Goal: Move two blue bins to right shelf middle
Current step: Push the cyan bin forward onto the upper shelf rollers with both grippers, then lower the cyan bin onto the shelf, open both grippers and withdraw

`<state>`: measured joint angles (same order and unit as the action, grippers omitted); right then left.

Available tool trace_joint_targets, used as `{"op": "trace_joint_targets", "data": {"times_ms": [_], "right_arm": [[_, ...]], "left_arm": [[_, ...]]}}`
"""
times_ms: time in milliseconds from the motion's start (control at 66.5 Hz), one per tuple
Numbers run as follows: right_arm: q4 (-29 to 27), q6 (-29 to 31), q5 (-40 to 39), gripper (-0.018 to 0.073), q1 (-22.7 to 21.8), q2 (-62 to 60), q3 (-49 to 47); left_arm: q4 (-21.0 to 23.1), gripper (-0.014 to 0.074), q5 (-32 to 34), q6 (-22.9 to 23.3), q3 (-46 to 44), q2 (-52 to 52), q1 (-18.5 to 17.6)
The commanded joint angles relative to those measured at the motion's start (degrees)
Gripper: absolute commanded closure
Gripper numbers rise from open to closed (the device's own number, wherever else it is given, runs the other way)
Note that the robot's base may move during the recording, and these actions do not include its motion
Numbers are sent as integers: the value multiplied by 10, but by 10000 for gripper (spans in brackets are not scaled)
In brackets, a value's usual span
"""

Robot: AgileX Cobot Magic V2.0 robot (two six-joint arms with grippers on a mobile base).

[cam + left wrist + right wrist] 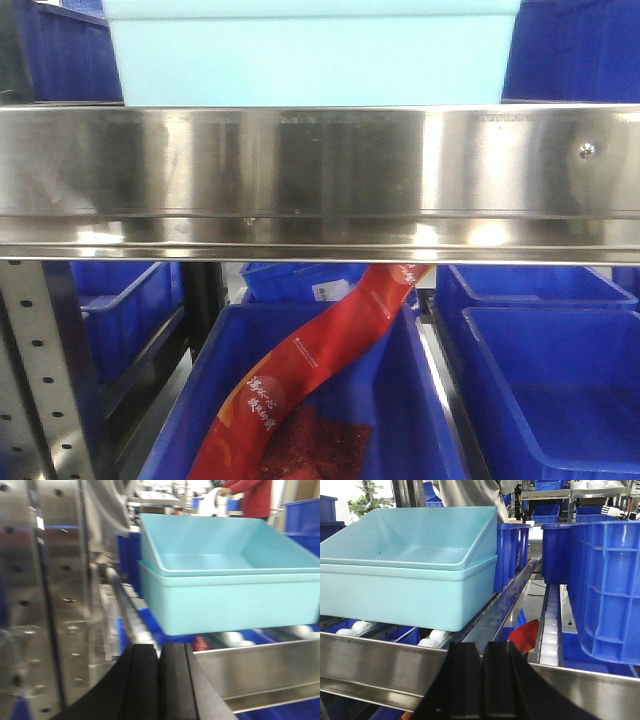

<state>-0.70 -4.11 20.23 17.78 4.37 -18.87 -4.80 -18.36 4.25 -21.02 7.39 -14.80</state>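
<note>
Two pale blue bins point(410, 565), nested one inside the other, are seen resting on the white rollers point(436, 636) of a shelf, just behind its steel front rail point(320, 180). In the front-facing view only the lower front of the stack point(310, 55) is shown above the rail; no tabletop is visible, so places are given by the shelf. That view alone shows the level below: a dark blue bin point(400, 400) holding a red packet strip point(320, 360) that runs up toward the rail, with another dark blue bin point(550, 390) at its right.

The left wrist view shows a perforated steel post point(50, 595) at the left and, in the background, a person in a red top point(250, 495). The right wrist view alone shows a tall dark blue bin point(600, 580) in the next lane to the right of the stack, and a corner of the red strip point(525, 635) between the lanes.

Each arm is held low before the rail, pointed at the stack and well short of touching it. The left gripper point(160, 680) and the right gripper point(482, 680) are both seen with fingers pressed together, nothing held between them
</note>
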Motion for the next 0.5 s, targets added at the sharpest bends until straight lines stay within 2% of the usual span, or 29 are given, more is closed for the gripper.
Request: {"op": "trace_joint_targets", "data": {"times_ms": [0,60,210,316,361,406,481], "right_arm": [[7,5,-14,721,0,-2,1],[7,5,-14,721,0,-2,1],[7,5,-14,721,0,-2,1],[7,5,-14,721,0,-3,1],[7,5,-14,721,0,-3,1],[7,5,-14,721,0,-3,1],[7,5,-14,721,0,-3,1]], "left_arm": [[39,707,11,-51,16,-14,38],[48,707,33,-55,51,-33,81],[48,707,102,-56,147,-74,132],[48,707,166,-56,210,-74,141],[48,707,188,-56,210,-74,141],[48,707,159,-56,210,-74,141],[48,707,165,-56,210,-74,141]]}}
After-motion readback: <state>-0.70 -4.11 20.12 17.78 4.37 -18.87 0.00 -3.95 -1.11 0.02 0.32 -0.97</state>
